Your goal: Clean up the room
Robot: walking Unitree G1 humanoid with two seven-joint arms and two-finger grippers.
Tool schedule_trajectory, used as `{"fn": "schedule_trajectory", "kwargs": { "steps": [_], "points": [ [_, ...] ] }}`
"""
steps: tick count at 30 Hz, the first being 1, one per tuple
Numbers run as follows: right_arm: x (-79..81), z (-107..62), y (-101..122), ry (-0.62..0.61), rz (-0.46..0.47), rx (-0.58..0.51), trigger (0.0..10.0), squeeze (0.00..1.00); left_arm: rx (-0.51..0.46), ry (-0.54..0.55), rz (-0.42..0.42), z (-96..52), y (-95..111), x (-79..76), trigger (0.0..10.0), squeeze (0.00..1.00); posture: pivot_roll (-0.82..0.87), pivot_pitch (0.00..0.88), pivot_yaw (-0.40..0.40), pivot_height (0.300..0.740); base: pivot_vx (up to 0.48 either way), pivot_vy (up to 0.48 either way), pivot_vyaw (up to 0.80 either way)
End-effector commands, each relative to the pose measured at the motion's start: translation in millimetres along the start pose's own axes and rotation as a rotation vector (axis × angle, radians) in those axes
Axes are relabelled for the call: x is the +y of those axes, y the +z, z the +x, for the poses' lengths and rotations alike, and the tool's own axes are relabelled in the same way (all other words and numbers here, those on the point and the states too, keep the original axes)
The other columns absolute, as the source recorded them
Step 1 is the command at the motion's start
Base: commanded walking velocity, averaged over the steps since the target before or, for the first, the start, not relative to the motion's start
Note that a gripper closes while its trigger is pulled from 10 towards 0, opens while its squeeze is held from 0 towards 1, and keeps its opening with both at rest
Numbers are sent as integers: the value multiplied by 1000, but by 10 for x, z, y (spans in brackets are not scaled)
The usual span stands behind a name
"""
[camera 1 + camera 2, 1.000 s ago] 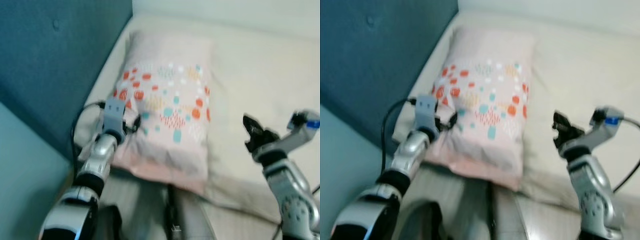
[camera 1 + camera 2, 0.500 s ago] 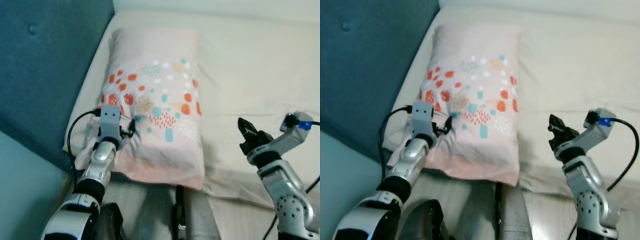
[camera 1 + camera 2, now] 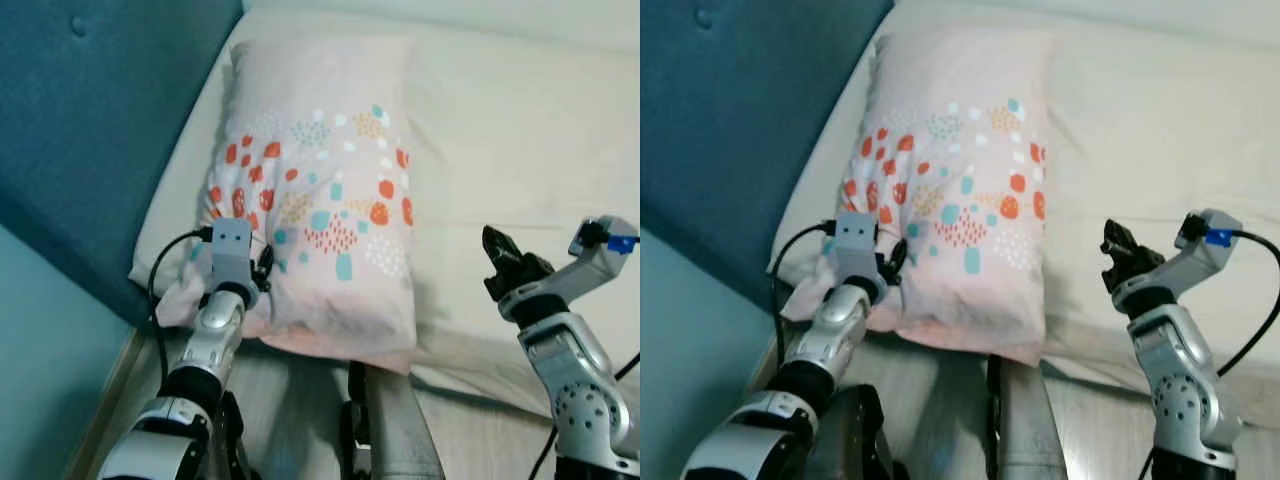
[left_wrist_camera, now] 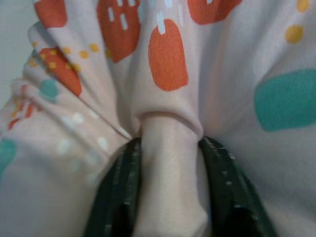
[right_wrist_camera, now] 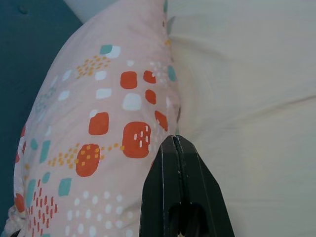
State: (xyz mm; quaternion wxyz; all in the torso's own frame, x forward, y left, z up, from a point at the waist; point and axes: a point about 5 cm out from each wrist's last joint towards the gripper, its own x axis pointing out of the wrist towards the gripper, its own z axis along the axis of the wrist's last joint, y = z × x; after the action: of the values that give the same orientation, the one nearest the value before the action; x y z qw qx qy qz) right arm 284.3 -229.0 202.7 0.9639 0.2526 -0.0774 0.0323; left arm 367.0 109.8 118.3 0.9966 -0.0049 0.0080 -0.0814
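Pillow (image 3: 320, 190) lies on the bed (image 3: 520, 140), next to the blue headboard (image 3: 90, 130). L claw (image 4: 168, 163) pinches a fold of its near corner. R claw (image 5: 176, 163) is clenched, holding nothing, just above the bed beside the pillow.

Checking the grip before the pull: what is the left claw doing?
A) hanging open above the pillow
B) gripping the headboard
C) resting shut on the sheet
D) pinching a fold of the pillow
D: the left claw has a bunched fold of the pillow pinched between its fingers.
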Motion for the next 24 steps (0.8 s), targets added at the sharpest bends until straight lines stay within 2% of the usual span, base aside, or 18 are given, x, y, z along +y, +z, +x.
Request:
{"fn": "schedule_trajectory", "kwargs": {
  "steps": [1, 9, 17, 19, 20, 21, 23, 24],
  "points": [
    [-31, -8, -20, -15, 21, -6, 10000, 0, 220, -22, -38, -174, -480, -127, 0, 0, -181, 337, 31, 451, 0, 0, 0],
    [-10, 13, -7, -13, 28, -27, 10000, 0, 231, -23, -50, -146, -461, -135, 0, 0, -182, 324, 50, 451, 0, 0, 0],
    [-14, 26, 46, -17, 35, -61, 10000, 0, 157, -45, -41, 31, -165, -97, 0, 0, -178, 306, 65, 451, 0, 0, 0],
    [-9, 36, 48, -15, 37, -65, 10000, 0, 111, -32, -29, 108, -8, -55, 0, 0, -177, 302, 65, 451, 0, 0, 0],
    [-1, 45, 50, -13, 38, -69, 10000, 0, 56, 7, -17, 173, 158, 33, 0, 0, -181, 302, 69, 451, 0, 0, 0],
    [-1, 45, 50, -13, 38, -69, 10000, 0, 56, 7, -17, 173, 158, 33, 0, 0, -181, 302, 69, 451, 0, 0, 0],
    [13, 59, 58, -9, 41, -76, 10000, 0, -62, 114, -8, 288, 550, 260, 0, 0, -181, 302, 69, 451, 0, 0, 0],
    [16, 65, 60, -8, 42, -79, 10000, 0, -146, 162, 20, 342, 840, 387, 0, 0, -181, 293, 69, 451, 0, 0, 0]
  ]
}}
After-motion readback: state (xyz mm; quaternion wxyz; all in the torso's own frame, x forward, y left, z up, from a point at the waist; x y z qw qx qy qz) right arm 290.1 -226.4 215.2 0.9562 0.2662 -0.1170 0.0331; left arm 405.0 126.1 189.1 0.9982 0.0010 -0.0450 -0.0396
